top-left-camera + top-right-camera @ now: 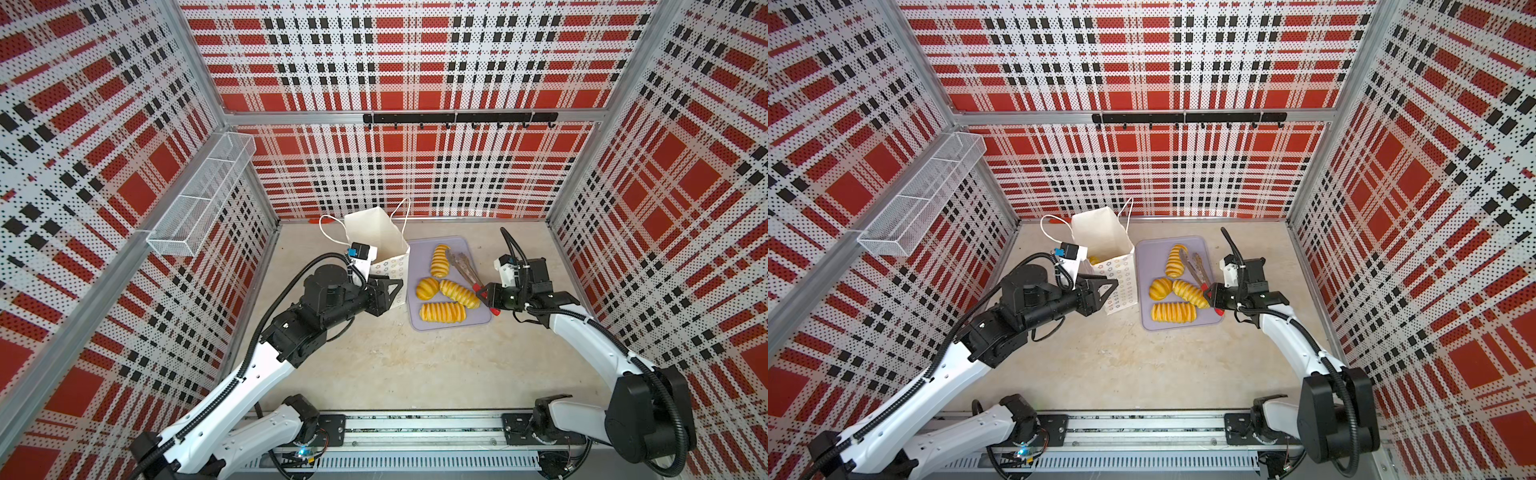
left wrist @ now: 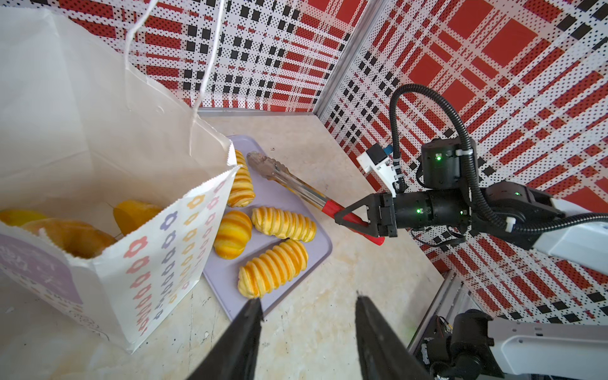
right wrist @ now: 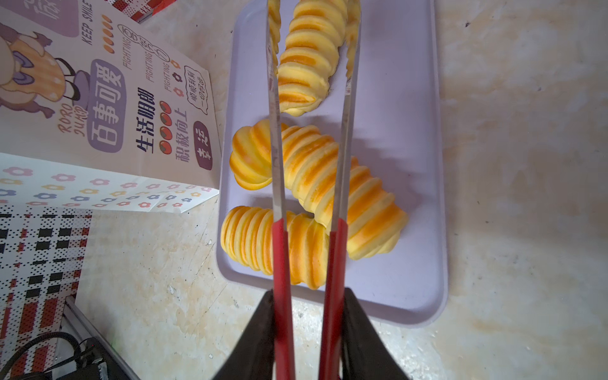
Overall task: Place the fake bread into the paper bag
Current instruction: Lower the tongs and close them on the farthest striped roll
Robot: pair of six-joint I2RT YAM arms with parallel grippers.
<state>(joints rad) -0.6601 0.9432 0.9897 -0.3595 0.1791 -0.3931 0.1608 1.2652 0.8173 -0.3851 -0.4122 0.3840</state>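
The white paper bag (image 1: 376,232) stands open at the back of the table, and fake bread (image 2: 75,235) lies inside it. Several more ridged golden loaves (image 1: 442,312) lie on a lilac tray (image 1: 419,320) to the bag's right. My right gripper (image 3: 309,291) is shut on the red handles of metal tongs (image 3: 279,250). The tongs' tips straddle the farthest loaf (image 3: 306,56). My left gripper (image 2: 309,297) is open and holds nothing. It hovers over the table beside the bag's flower-patterned side (image 2: 158,250), near the tray's front corner.
A white mesh basket (image 1: 199,195) hangs on the left wall. A black hook rail (image 1: 457,118) runs along the back wall. Plaid walls close in on three sides. Beige tabletop (image 1: 395,365) lies in front of the tray and bag.
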